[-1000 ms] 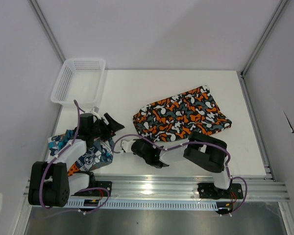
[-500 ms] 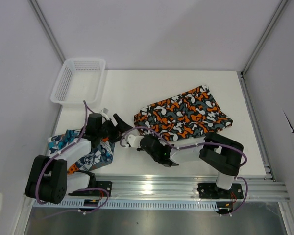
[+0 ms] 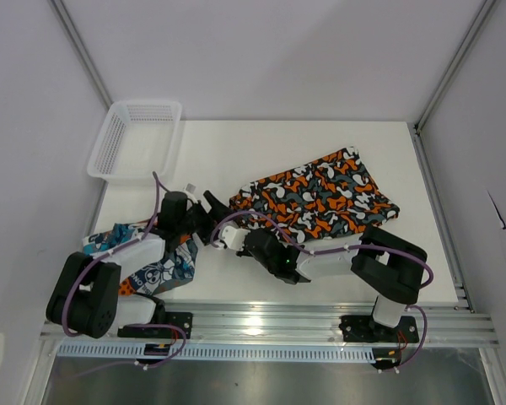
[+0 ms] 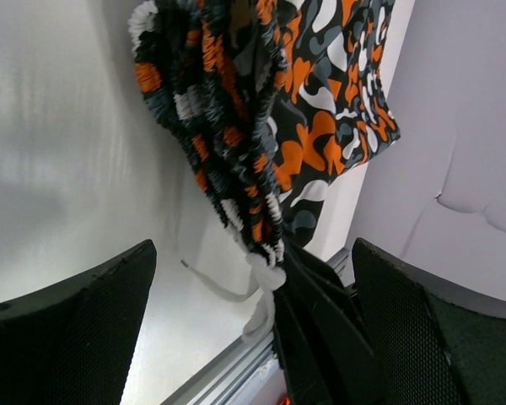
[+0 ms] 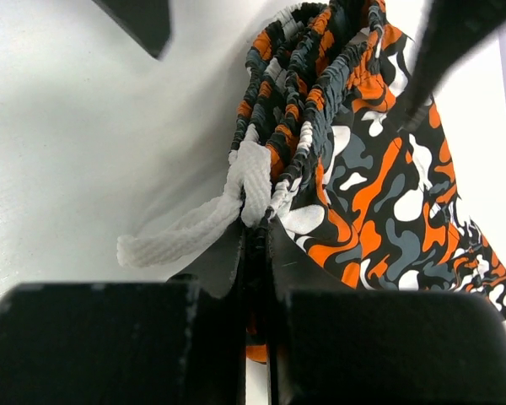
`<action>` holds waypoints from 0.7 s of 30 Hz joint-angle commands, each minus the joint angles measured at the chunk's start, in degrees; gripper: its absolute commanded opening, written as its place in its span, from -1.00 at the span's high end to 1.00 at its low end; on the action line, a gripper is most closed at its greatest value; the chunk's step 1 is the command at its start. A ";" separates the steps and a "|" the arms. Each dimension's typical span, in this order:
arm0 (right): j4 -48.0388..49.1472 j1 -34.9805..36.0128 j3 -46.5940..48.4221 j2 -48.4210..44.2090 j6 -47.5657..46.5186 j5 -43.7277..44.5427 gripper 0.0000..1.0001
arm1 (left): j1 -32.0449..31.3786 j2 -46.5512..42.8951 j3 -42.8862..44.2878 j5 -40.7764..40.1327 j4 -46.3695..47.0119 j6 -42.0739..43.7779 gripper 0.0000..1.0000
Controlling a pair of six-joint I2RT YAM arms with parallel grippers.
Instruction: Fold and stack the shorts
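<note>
Overhead, the camo shorts (image 3: 320, 198) lie on the table (image 3: 236, 152), their left corner pinched by the right gripper (image 3: 234, 228), the spread left gripper (image 3: 211, 211) just beside it and the skull shorts (image 3: 156, 268) under the left arm (image 3: 135, 249); the left wrist view shows the waistband (image 4: 236, 152) ahead between wide-apart fingers (image 4: 67, 337), while the right wrist view shows jaws clamping it beside the drawstring (image 5: 185, 232).

The left gripper (image 3: 211, 206) slides toward three o'clock, its jaws spreading wider, and reaches the waistband corner of the orange, black, white and grey camouflage cloth shorts (image 3: 320, 198). The right gripper (image 5: 256, 250) rises a little, its elbow swinging out toward three o'clock.
</note>
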 commanded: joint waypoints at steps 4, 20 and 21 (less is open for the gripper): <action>1.82 0.01 -0.07 -3.00 1.33 -0.80 1.00 | -2.03 4.43 2.33 -0.17 5.71 -8.41 -0.98; 1.82 0.62 -0.34 -3.79 1.07 -0.80 1.00 | -3.79 19.64 2.24 -0.70 23.63 -18.96 -0.98; 1.74 0.71 -0.42 -3.79 1.07 -0.71 1.00 | -3.79 20.08 2.41 -0.96 24.34 -19.58 -0.98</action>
